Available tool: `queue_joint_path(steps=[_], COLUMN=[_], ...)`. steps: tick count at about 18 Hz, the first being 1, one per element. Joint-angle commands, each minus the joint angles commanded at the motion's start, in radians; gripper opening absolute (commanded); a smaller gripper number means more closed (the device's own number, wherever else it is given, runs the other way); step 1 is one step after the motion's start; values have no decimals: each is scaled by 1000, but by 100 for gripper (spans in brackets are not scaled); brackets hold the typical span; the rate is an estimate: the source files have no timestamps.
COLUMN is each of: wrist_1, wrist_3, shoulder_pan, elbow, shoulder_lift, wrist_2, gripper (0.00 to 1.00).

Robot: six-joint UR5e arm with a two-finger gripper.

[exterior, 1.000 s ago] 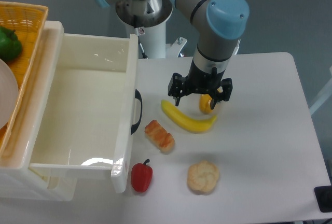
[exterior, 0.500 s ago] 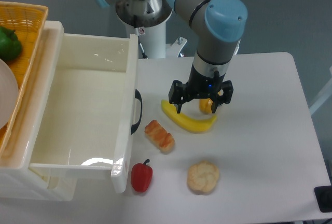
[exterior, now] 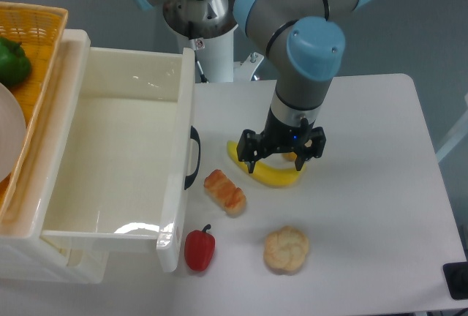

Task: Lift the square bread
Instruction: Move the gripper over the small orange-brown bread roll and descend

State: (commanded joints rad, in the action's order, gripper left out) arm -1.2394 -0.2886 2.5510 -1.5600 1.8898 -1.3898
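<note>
The square bread [exterior: 224,192] is a small orange-brown blocky loaf lying on the white table, just right of the drawer's front. My gripper [exterior: 276,162] hangs over the banana [exterior: 267,172], up and to the right of the bread and apart from it. Its two dark fingers [exterior: 248,161] point down, spread wide, with nothing held between them. The gripper is open.
A round pale bun [exterior: 286,249] lies at the front of the table, a red pepper [exterior: 199,249] by the drawer's corner. An orange piece [exterior: 292,156] peeks out behind the gripper. The open white drawer [exterior: 117,162] with a black handle [exterior: 193,156] fills the left. A wicker basket [exterior: 33,67] holds a green pepper [exterior: 12,62].
The arm has moved toward the front of the table and slightly left, lowering over the banana. The fingers stay spread. No object has moved.
</note>
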Motion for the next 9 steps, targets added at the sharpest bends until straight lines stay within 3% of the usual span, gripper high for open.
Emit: queue_joint_path(steps=[6, 9], wrist_1=[-12, -44], wrist_3=[124, 143], shoulder_pan=[2, 2], elbow=[-38, -37], shoulder_lift=[35, 45], wrist_2=[3, -2], gripper=[100, 100])
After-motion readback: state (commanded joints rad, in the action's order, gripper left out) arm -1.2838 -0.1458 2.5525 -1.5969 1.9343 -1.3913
